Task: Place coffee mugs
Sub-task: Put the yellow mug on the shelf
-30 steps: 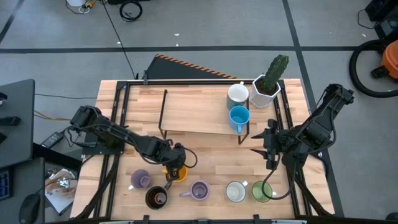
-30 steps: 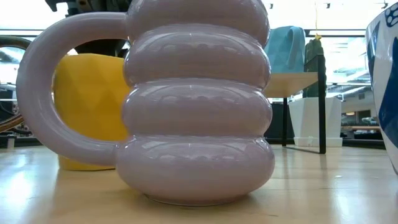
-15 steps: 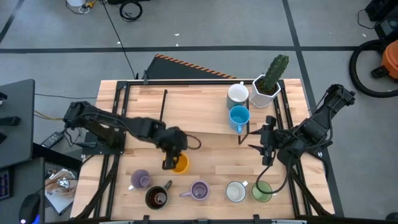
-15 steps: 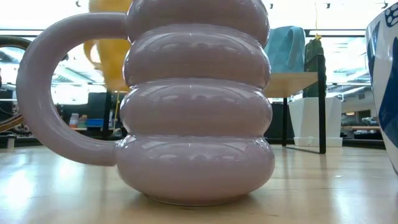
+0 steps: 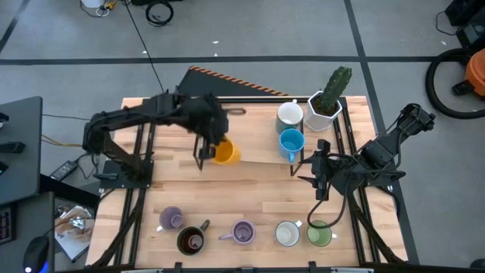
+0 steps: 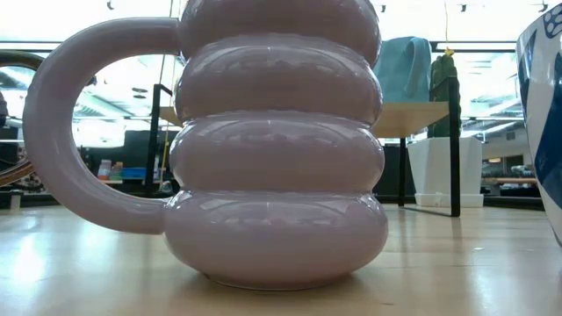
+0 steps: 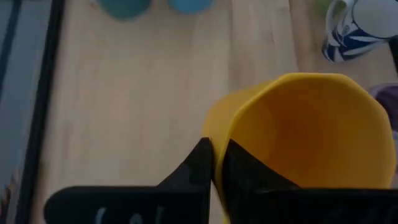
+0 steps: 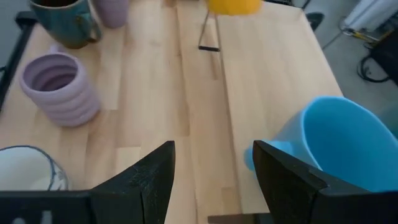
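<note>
The left gripper (image 5: pixel 206 148) pinches the rim of the orange mug (image 5: pixel 223 152), holding it over the raised shelf (image 5: pixel 242 133) at the table's far side. A white mug (image 5: pixel 289 115) and a blue mug (image 5: pixel 291 142) stand on that shelf, beside the cactus pot (image 5: pixel 324 108). The right gripper (image 5: pixel 318 180), fingers spread and empty, hovers near the blue mug. Five mugs line the near edge.

Grey floor (image 5: pixel 303 30) (crossed by dark seams) surrounds the wooden table (image 5: pixel 250 193); a black desk (image 5: pixel 19 144) stands beside it.
</note>
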{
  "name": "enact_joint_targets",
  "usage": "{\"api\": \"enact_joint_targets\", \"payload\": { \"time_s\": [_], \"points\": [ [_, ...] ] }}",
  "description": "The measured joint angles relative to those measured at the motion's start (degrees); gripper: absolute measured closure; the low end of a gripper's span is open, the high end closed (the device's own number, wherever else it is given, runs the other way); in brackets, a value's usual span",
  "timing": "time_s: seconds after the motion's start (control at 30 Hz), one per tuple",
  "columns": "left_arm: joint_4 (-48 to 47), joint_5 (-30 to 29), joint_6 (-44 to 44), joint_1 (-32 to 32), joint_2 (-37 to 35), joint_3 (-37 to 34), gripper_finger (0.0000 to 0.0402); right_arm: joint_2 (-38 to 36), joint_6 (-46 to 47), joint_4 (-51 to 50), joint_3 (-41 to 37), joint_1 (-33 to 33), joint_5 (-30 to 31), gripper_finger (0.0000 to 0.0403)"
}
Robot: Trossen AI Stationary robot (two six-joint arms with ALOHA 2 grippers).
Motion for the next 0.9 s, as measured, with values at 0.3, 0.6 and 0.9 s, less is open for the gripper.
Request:
{"api": "enact_joint_targets", "payload": {
  "time_s": [0.3, 0.6, 0.9],
  "points": [
    [6.9, 1.4, 14.9, 6.1, 7.0, 1.0, 0.0378, -0.8, -1.4, 2.7, 0.0, -1.4, -0.3, 0.0182],
    [4.8, 7.5, 21.6, 12.2, 12.6, 4.8, 0.0378, -1.3, -0.9, 4.1, 0.0, -3.9, -3.2, 0.0182],
    [-5.8, 8.0, 24.9, 13.9, 21.3, 21.4, 0.0378, -1.6, -1.3, 4.0, 0.0, -4.4, -4.8, 0.0182]
  ]
}}
